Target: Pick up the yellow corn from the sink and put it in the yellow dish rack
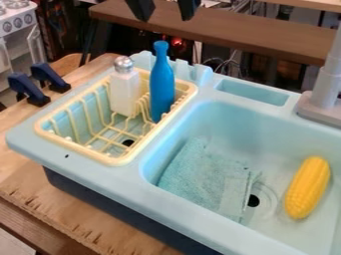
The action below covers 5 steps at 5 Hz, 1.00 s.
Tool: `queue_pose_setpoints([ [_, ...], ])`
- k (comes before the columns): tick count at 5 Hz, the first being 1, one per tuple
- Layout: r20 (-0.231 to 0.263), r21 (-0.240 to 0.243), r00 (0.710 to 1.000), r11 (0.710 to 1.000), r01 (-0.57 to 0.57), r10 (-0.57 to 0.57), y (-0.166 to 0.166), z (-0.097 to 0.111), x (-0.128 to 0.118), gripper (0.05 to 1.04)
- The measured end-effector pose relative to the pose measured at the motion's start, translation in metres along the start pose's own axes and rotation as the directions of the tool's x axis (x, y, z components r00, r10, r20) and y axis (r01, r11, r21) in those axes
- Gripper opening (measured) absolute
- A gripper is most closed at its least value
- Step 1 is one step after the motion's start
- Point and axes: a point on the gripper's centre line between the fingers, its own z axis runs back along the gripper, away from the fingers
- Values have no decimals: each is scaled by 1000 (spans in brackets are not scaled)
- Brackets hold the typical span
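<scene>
Blue bottle (162, 82) is standing upright in a pale yellow dish rack (63, 146), toward the rack's back right corner, its narrow neck rising above the rim. The black claw (164, 19) is hanging at the top edge of the view, above the bottle and well apart from it. Its two fingers (189, 9) are pointing down and standing wide open, holding nothing.

Just beside the bottle, on its left, a white shaker (125, 92) with a silvery cap is standing upright in the same rack. The rack is sitting in the left compartment of a light blue toy sink (96, 176), and a dark hole is showing between its wires.

In the larger basin on the right, a teal cloth (200, 179) is lying with folds, its right edge reaching the drain hole (254, 200). Yellow corn (307, 188) is lying to the right of the drain, apart from the cloth. A gray faucet (324, 87) is rising behind the basin. The sink is resting on a wooden counter (100, 226), where two dark blue clamps (27, 89) are sitting near its back left side.
</scene>
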Motion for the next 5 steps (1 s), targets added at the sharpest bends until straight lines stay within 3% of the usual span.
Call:
queue_pose_setpoints([
  [1,-18,1,1000,1000,-6,6,-1,-9,-2,1003],
  [2,48,24,999,1000,-8,7,-40,-43,-11,1003],
  [3,5,-94,998,993,69,-69,-89,-51,-27,1003],
  [4,-70,-131,990,985,115,-125,-121,-68,-47,1003],
  [5,-145,-179,981,978,105,-131,-129,-91,-57,1003],
])
